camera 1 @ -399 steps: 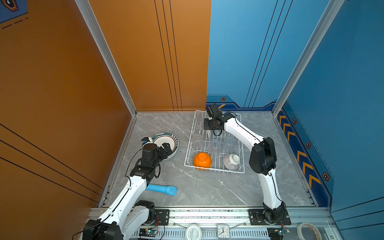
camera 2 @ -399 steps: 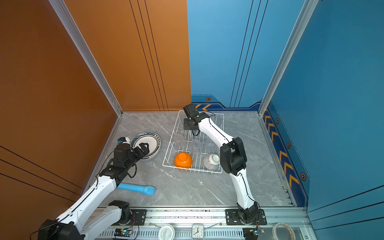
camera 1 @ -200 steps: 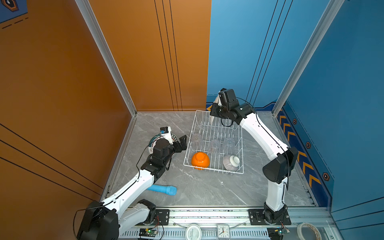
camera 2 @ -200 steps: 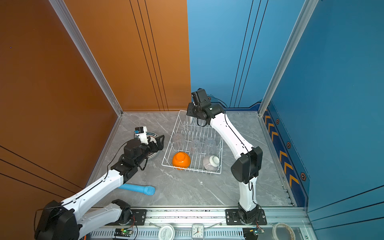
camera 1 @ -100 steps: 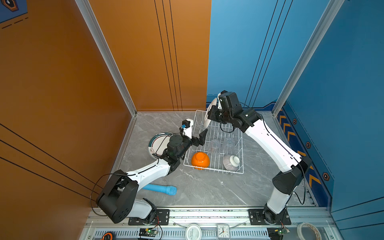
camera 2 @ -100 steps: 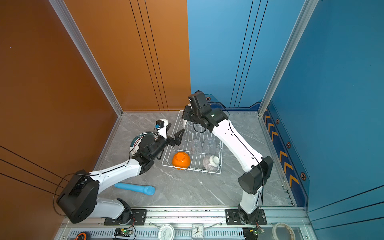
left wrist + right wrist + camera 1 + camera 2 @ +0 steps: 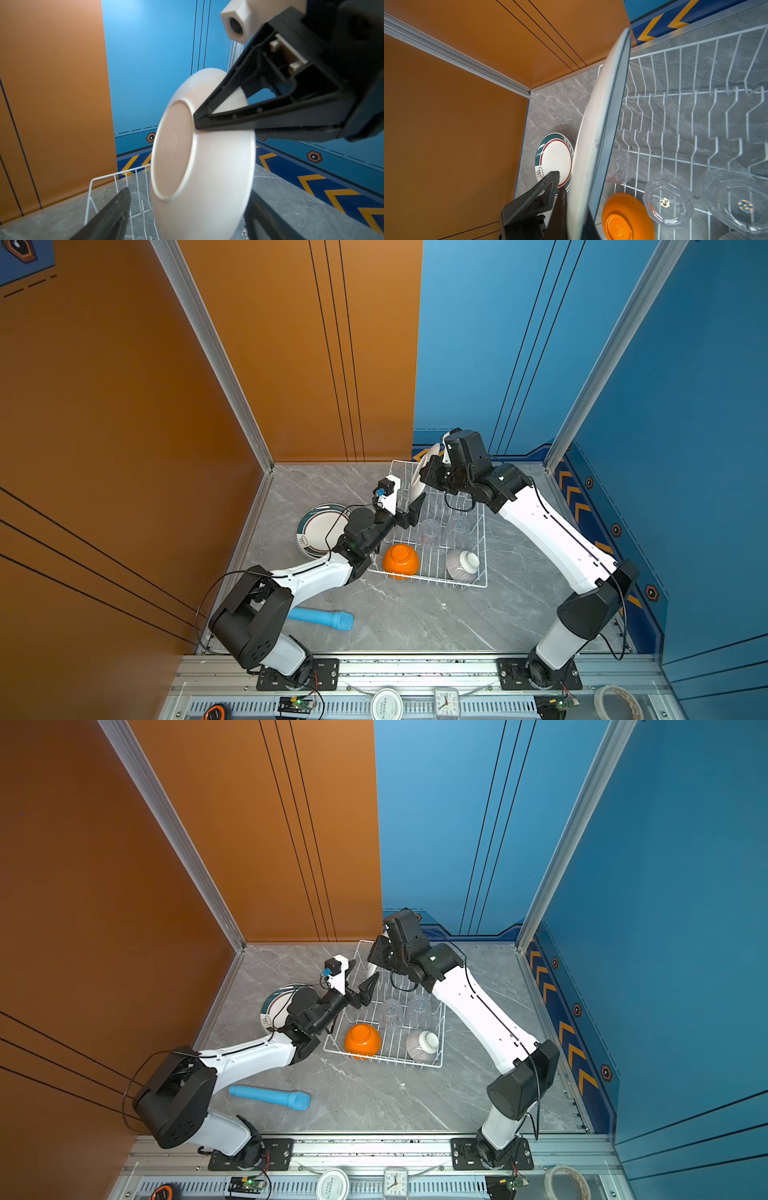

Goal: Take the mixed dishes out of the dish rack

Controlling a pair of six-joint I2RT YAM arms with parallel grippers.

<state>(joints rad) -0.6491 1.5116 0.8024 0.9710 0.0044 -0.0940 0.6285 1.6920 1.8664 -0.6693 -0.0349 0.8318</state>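
White round plate [image 7: 203, 176], plain-backed with a dark-rimmed face, hangs on edge above the far left corner of the white wire dish rack [image 7: 428, 580], its upper rim clamped by the right gripper [image 7: 430, 475] and its lower rim between the nearer left gripper's [image 7: 368, 990] parted fingers, seemingly for a handover.

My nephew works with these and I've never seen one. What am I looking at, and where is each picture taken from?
Two robot arms with pincer grippers stand at a table. Two pictures look down from overhead; two come from cameras on the arms' wrists. The right gripper is shut on a white plate, held on edge above the dish rack. The left gripper is open around the plate's lower part. In the rack: an orange bowl, a striped bowl, clear tumblers. On the table: another plate and a blue cylinder.
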